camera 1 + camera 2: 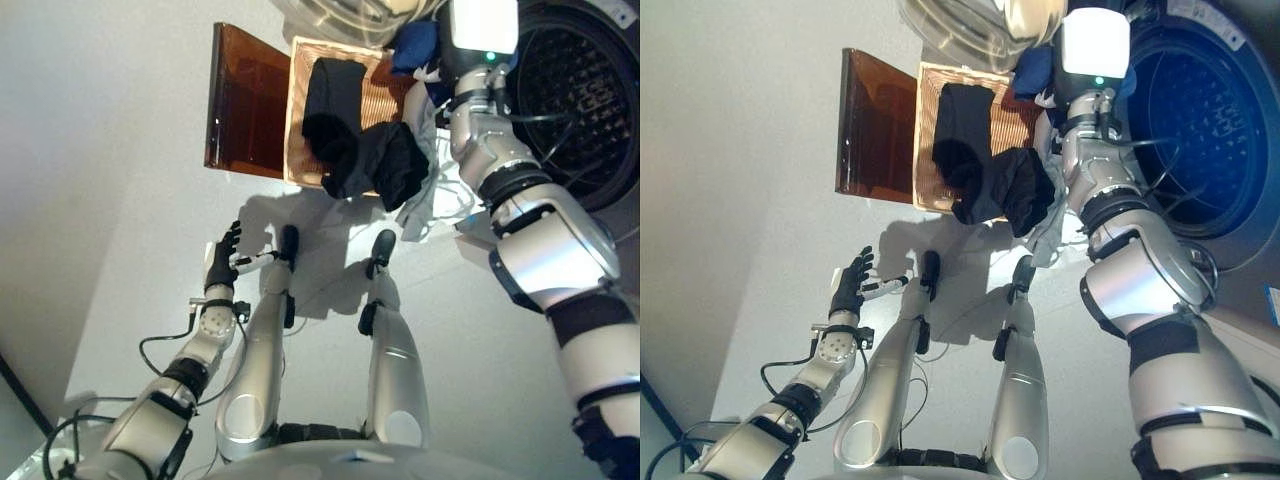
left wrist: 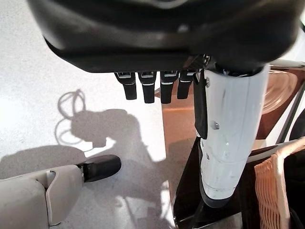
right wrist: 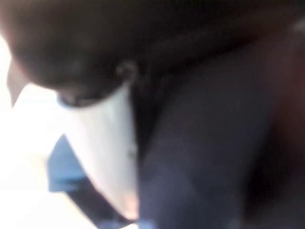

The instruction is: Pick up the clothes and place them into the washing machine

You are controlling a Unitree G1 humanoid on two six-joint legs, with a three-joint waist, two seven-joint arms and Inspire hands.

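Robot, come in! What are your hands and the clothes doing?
Left hand open, idle low. Right hand buried in blue cloth, grip unseen. Dark clothes draped over basket. Washer drum open.

Dark clothes (image 1: 360,150) heaped over basket (image 1: 300,120); washer drum (image 1: 1200,130) mouth open beside it.

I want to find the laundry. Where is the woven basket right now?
In the left eye view, the tan woven basket sits on the floor, between a brown panel on its left and the washing machine's round drum on its right, holding black clothes.

Pale grey floor (image 1: 120,150) (brightly lit, hard shadows), brown wooden board (image 1: 243,100) lying flat
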